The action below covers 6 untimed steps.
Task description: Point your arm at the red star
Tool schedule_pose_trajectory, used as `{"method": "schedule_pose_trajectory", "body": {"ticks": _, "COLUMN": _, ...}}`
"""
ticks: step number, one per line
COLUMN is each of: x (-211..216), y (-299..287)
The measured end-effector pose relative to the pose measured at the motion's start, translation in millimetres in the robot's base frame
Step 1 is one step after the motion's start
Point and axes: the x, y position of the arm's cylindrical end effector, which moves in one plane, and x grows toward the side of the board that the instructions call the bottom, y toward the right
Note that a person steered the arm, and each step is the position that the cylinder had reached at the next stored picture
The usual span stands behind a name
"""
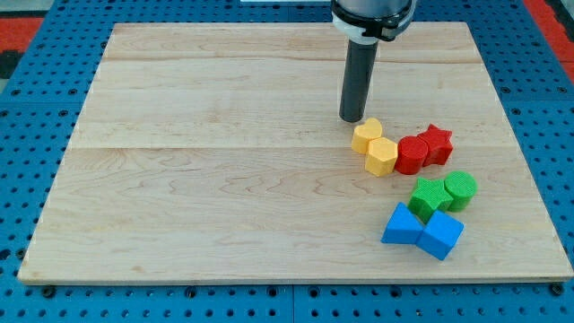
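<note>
The red star [438,143] lies right of centre on the wooden board, touching a red cylinder [412,154] on its left. My tip [351,119] stands on the board just above and left of a yellow heart-like block [366,136], well left of the red star. A yellow hexagon block [381,156] sits between the yellow block and the red cylinder.
A green star-like block [430,197] and a green cylinder [460,189] sit below the red blocks. Two blue blocks [402,225] [441,234] lie below those, near the board's [179,179] bottom right. A blue pegboard surrounds the board.
</note>
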Motion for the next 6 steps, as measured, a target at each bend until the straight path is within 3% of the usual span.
{"method": "schedule_pose_trajectory", "body": {"ticks": 5, "x": 0, "y": 10}}
{"method": "schedule_pose_trajectory", "body": {"ticks": 6, "x": 0, "y": 43}}
